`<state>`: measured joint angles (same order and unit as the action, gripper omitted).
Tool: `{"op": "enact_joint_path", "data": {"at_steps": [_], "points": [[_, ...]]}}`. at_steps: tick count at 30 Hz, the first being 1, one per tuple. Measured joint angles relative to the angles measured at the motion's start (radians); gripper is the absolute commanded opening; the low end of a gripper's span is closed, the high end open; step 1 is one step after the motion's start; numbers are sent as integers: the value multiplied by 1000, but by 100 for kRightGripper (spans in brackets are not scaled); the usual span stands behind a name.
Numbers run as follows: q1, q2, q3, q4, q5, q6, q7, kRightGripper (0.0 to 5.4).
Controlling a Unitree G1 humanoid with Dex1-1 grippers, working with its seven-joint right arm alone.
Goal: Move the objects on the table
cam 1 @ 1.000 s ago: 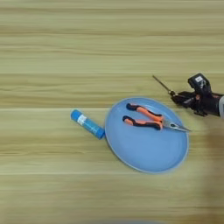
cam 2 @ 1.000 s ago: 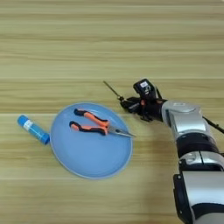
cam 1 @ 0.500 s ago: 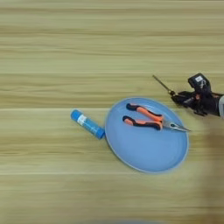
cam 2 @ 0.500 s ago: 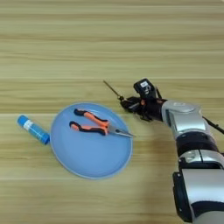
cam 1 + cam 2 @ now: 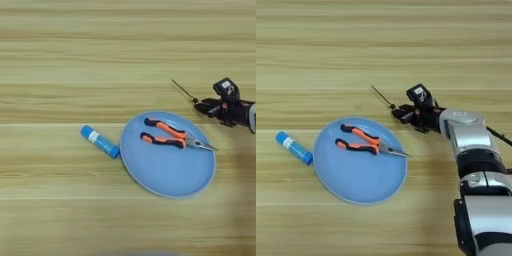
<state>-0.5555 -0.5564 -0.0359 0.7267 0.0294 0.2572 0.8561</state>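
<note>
- A broad light wooden table (image 5: 316, 45) with horizontal grain stripes is being viewed from above, its surface filling both views.
- A large round blue plate (image 5: 356, 175) is lying on the table, a little below the middle of the scene.
- Orange-and-black-handled needle-nose pliers (image 5: 368, 142) are resting flat in the upper part of the plate, handles toward the left and the metal nose pointing right, its tip reaching the plate's right rim.
- A blue glue stick (image 5: 100, 141) with a white label is lying on its side on the bare wood just left of the plate, tilted, its lower right end just beside or touching the plate's rim; contact cannot be told for certain.
- A thin screwdriver (image 5: 382, 97) is being held at its handle end by the right gripper (image 5: 406, 112); only the slim metal shaft is showing clearly, slanting up and to the left over the wood beyond the plate's upper right edge.
- The handle is being covered by the black fingers (image 5: 209, 107), which are closed around it.
- The silver forearm (image 5: 468, 137) is reaching in from the lower right.
</note>
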Motion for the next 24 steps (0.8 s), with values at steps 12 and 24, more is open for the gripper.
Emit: {"op": "enact_joint_path", "data": {"at_steps": [12, 24], "points": [[109, -11, -25, -421, 64, 153, 31, 88], [217, -40, -47, -792, 163, 310, 69, 88]]}}
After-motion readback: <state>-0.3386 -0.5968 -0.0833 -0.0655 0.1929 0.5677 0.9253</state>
